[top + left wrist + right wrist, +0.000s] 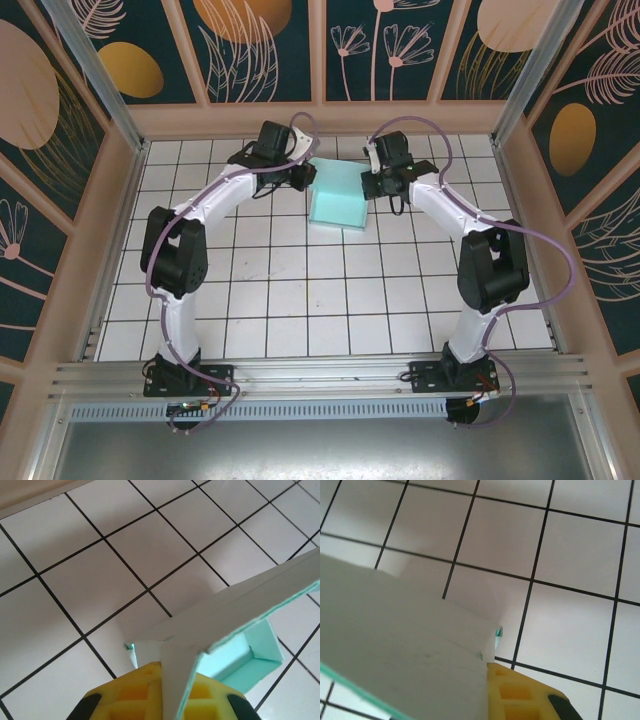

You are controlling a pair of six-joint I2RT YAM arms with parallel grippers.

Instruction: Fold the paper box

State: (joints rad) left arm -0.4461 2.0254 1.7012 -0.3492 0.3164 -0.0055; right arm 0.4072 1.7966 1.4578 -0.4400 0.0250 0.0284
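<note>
Paper box (pixel 338 195) lies on the worktop (pixel 300 300) between the claws. One flap is pinched in the left claw (pixel 305 178); the right claw (pixel 368 186) pinches card too.

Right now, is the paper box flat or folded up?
Partly folded. The paper box has a raised wall along its near edge; the left wrist view shows walls meeting at a corner.

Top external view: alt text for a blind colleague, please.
A mint box is at the far side of a white tiled table, with the left gripper at its left edge and the right gripper at its right.
</note>
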